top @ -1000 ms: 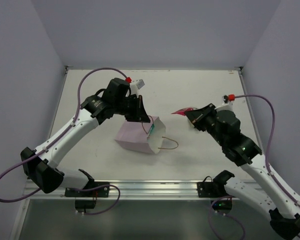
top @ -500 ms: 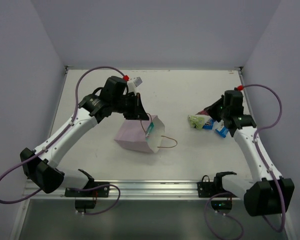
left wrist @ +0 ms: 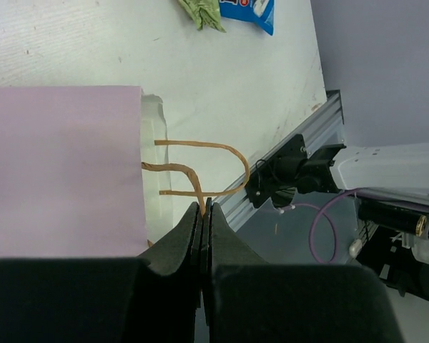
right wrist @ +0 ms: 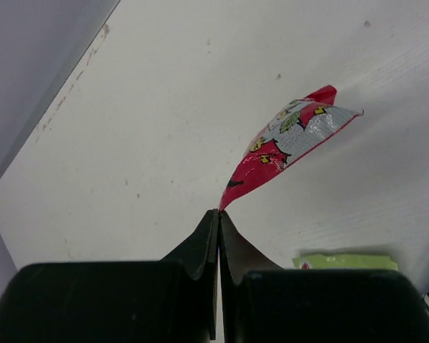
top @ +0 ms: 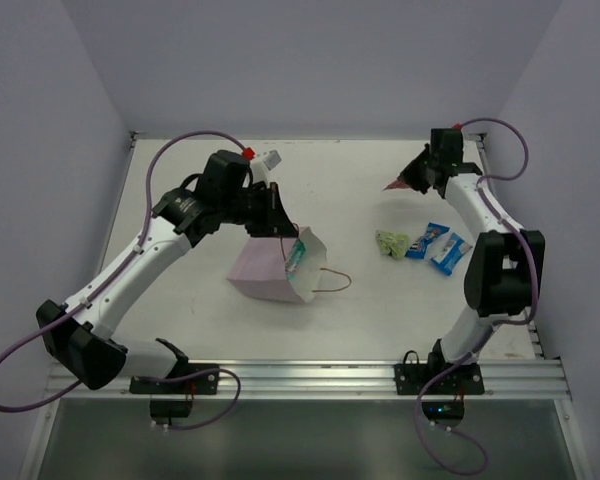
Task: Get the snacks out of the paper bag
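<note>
Your white counter [top: 380, 190] sat between lilac walls. At its left, the left tool [left wrist: 202, 214] was pinched shut on a brown cord handle [left wrist: 200, 146] of the pale lilac paper bag [top: 265, 272], which lay tipped, its long axis running left to right and its mouth, showing a teal packet [top: 297, 256], turned toward the right arm. Well apart to the right lay a green packet [top: 391, 241] and two blue packets [top: 427, 240]; beyond them, near the far right corner, the right tool [right wrist: 218, 214] clamped one corner of a shiny red-pink packet [right wrist: 289, 139], so I judge its drop spot lay just below it.

Bag [top: 265, 275] pale lilac, handles [left wrist: 200, 168] brown. Red-pink packet [right wrist: 289, 139]: silver patch, yellow-green print. Green packet [top: 391, 242] light green. Blue packets [top: 427, 240] [top: 449, 250]: white print.
</note>
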{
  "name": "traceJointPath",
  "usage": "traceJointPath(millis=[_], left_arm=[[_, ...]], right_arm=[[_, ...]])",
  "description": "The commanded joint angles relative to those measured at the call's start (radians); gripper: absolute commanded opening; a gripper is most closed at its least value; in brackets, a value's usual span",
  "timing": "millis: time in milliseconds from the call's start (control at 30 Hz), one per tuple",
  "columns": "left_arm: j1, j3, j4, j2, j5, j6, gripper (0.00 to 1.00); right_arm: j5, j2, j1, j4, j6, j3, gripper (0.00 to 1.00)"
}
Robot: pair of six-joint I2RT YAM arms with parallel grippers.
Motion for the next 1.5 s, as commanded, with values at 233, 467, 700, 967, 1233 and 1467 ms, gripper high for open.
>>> traceJointPath(millis=[233, 467, 700, 967, 1233, 1467], left_arm=[[0.019, 0.037, 0.127, 0.018, 0.099, -0.044, 0.0], [0.021, 0.051, 0.13, 0.053, 0.125, -0.039, 0.0], [0.021, 0.051, 0.122, 0.088, 0.157, 0.002, 0.0], [0.022, 0.086, 0.141, 0.166, 0.165, 0.051, 0.0], [0.03, 0.108, 0.118, 0.189, 0.156, 0.074, 0.0], [0.042, 0.133, 0.058, 0.196, 0.166, 0.099, 0.0]], right_arm=[[-0.015, 0.132, -0.069, 0.0, -0.028, -0.007, 0.02], [0.042, -0.018, -0.079, 0.0, 0.006, -0.179, 0.39], [0.091, -0.337, -0.062, -0.067, -0.007, -0.326, 0.57], [-0.166, -0.572, 0.148, -0.019, 0.025, -0.384, 0.42], [-0.263, -0.581, 0.349, 0.265, 0.216, -0.571, 0.3], [-0.257, -0.482, 0.502, 0.334, 0.257, -0.529, 0.31]])
